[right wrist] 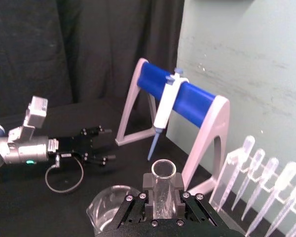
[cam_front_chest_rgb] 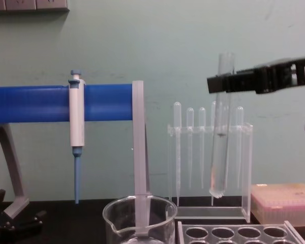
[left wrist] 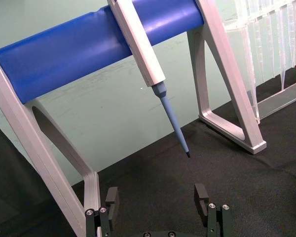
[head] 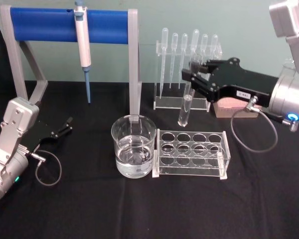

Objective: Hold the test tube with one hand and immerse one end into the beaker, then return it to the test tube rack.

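My right black claw (head: 190, 74) clamps the long clear glass test tube (head: 184, 107) upright above the clear rack (head: 192, 153); swung low, it could clip the rim of the wide glass beaker (head: 133, 147); my left claw (head: 65, 125) hovers spread above the desk (head: 139, 209)
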